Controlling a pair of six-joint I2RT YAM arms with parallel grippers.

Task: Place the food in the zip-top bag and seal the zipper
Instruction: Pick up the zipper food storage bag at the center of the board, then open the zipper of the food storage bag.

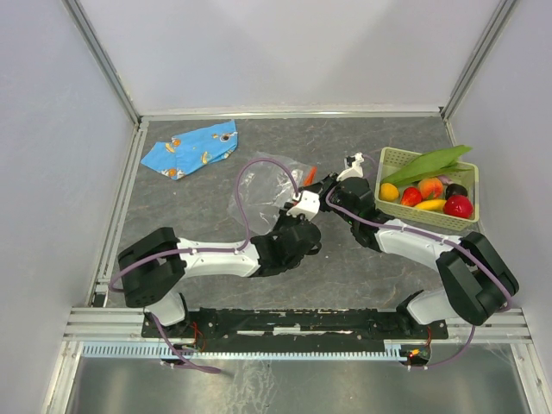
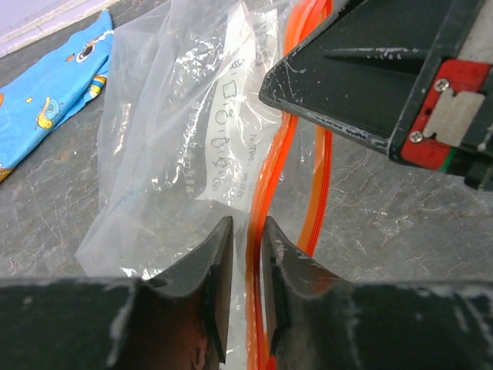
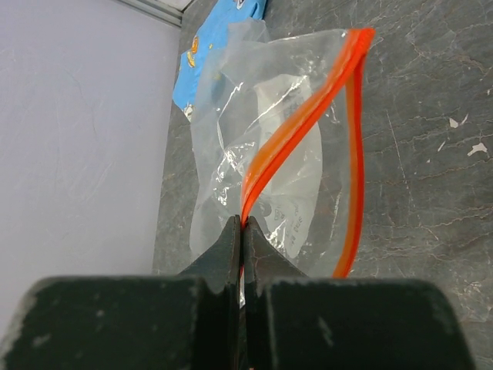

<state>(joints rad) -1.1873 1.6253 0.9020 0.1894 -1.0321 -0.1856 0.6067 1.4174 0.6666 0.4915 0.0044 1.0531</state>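
The thin red-orange zipper strip (image 3: 296, 127) of the clear crinkly plastic bag (image 3: 262, 154) is pinched between the closed black gripper (image 3: 243, 231); a blue printed cloth (image 3: 202, 58) is seen beyond.
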